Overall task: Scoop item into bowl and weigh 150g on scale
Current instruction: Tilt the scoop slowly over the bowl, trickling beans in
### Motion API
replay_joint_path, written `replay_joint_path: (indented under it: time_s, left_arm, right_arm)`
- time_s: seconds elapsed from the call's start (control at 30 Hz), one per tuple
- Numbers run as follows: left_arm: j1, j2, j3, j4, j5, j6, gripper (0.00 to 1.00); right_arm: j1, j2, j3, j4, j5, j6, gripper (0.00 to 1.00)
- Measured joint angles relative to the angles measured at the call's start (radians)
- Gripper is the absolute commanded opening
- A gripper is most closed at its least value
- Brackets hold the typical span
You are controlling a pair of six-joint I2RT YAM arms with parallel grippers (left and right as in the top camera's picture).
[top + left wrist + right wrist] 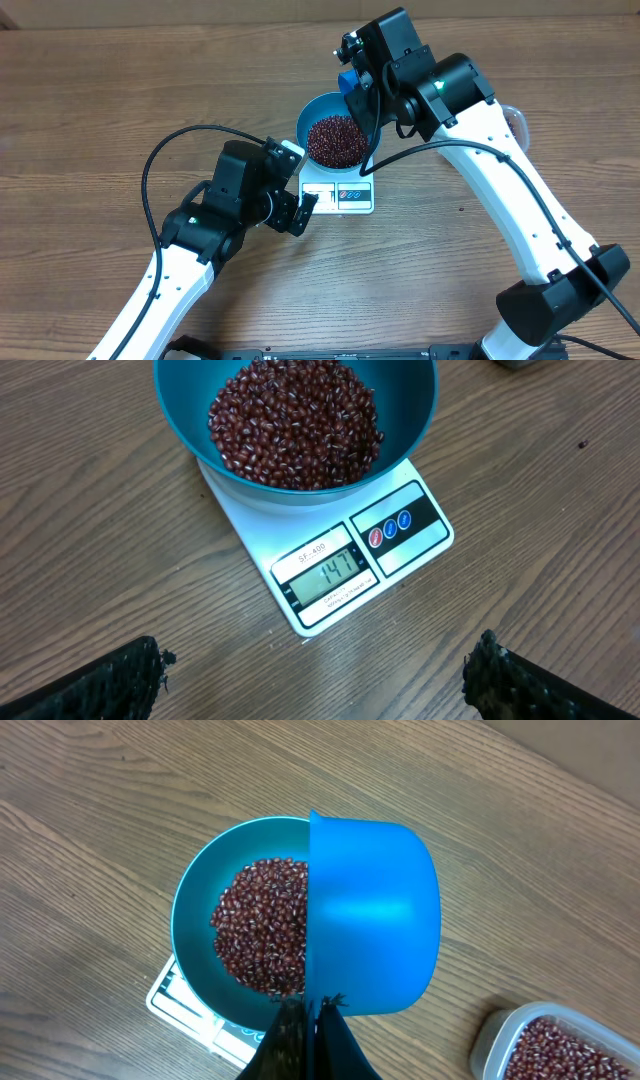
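One blue bowl [180, 420] of red-brown beans [295, 425] sits on the white scale [250, 510], on a brown wood-grain table [100, 90] that fills every view.
The scale's display [335, 570] reads 147. The right gripper [312, 1012], fingers pressed together, pinches a blue scoop [375, 920] tipped over the bowl's rim, hiding part of the bowl. The left gripper [318, 678] hangs spread wide just left of the scale, holding nothing. A clear tub [560, 1045] of beans stands off to the side, apart from the scale.

scale [262, 525] | label [314, 550]: SF-400 | display [337, 569]: 147
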Motion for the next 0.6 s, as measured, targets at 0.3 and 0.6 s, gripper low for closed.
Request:
replay_joint_path:
  time_s: [0.3, 0.6]
  left_arm:
    - [0.0, 0.0, 0.0, 0.0, 0.0, 0.0, 1.0]
    - [0.0, 0.0, 0.0, 0.0, 0.0, 0.0, 1.0]
  right_arm:
    - [0.0, 0.0, 0.0, -0.001, 0.022, -0.026, 0.04]
    - [0.0, 0.0, 0.0, -0.001, 0.022, -0.041, 0.04]
